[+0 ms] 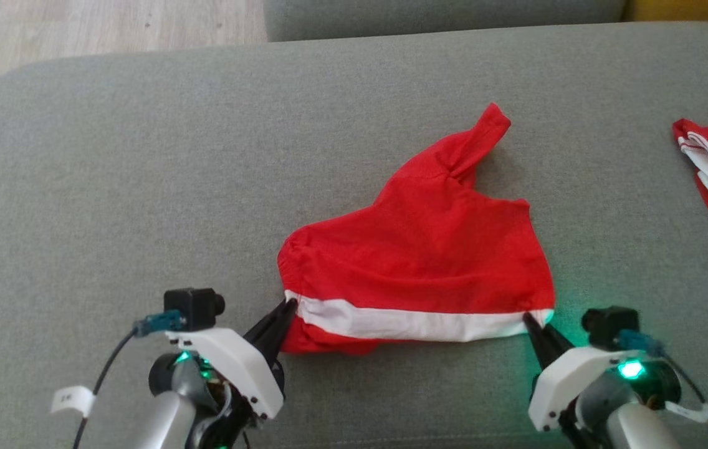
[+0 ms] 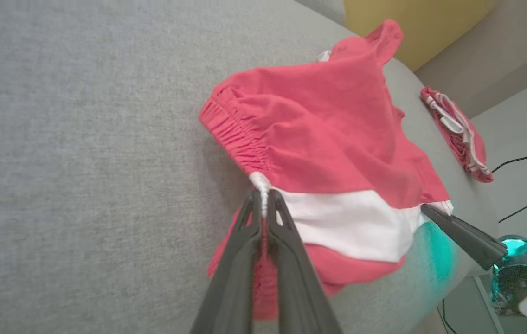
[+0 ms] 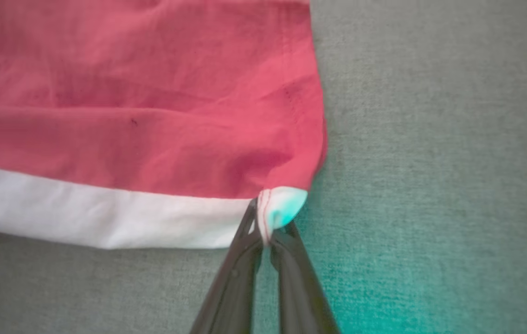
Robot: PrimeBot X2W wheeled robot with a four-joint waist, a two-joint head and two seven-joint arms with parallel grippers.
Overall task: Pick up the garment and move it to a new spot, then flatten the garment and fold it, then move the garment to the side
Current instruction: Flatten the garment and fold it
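text: none legible | cable tag (image 1: 73, 400): marks (too blurred to read)

I've got my left tool (image 1: 289, 307) pinched tight on the near-left corner of the garment (image 1: 416, 249), reaching up and inward toward it. My right tool (image 1: 528, 319) is clamped the same way on the garment's near-right corner, slanting in from the other side. Both forearms (image 1: 161, 424) sit low, on the garment's near side.

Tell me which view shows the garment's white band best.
Head view: the whole white band spans from left pincer to right pincer, both pinching its ends. Left wrist view foreshortens it; right wrist view crops it at the frame edge.
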